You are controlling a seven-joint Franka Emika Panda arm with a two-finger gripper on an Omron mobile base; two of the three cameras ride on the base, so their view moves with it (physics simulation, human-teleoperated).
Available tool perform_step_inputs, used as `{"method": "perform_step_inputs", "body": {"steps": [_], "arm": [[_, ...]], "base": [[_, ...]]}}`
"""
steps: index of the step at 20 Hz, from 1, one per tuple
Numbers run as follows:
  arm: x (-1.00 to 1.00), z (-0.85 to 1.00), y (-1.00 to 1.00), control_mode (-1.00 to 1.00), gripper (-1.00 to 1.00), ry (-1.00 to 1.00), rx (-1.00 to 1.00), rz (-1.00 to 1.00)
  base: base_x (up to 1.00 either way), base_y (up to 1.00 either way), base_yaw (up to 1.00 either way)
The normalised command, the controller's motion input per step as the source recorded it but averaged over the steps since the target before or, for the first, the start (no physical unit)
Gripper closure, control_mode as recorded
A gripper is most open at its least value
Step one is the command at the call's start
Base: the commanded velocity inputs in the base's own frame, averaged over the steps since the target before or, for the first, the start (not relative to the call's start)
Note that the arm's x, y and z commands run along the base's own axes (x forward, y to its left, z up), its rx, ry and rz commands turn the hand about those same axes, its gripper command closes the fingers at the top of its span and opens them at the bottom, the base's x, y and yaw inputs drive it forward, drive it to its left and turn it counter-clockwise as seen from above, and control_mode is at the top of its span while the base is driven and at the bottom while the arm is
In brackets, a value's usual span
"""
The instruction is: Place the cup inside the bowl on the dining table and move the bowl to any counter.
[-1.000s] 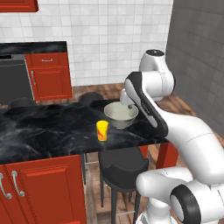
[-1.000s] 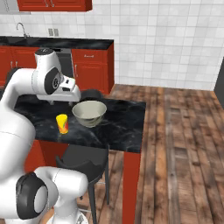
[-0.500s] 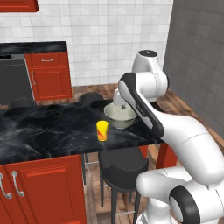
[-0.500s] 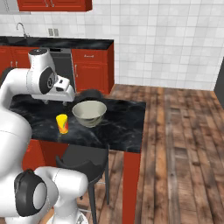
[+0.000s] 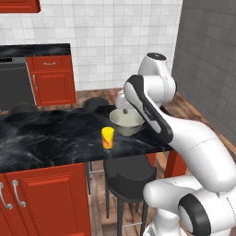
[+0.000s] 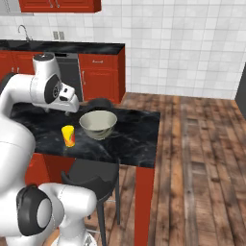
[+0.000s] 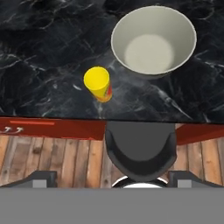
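While the white arm (image 5: 156, 120) hangs over it, the long black white-veined marble bench (image 5: 50, 138) on red legs carries a wide pale grey-green bowl (image 5: 126, 121) near its end edge, upright and empty. Just beside the bowl, apart from it and nearer the stool-side edge, stands the small yellow cup (image 7: 98, 83) with an orange-red mark. The jaws are parted.

The white arm rises from the base, bends at a raised elbow and folds back down, wrist pointing downward. The end effector (image 7: 112, 179) hangs high, looking straight down; its two dark fingertips (image 7: 41, 178) stand wide apart at the hand view's bottom, holding nothing.
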Motion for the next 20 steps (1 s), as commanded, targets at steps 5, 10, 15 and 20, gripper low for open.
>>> {"method": "perform_step_inputs", "body": {"steps": [5,10,15,20], "arm": [[0.21,0.00,0.14,-1.00,-1.00,-0.01,0.02,0.00],[0.23,0.00,0.11,-1.00,-1.00,-0.03,0.01,0.00],[0.28,0.00,0.04,-1.00,-1.00,-0.05,0.00,0.00],[0.21,0.00,0.01,-1.00,-1.00,-0.03,0.00,0.00]], "base": [[0.00,0.00,0.00],[0.00,0.00,0.00],[0.00,0.00,0.00],[0.00,0.00,0.00]]}}
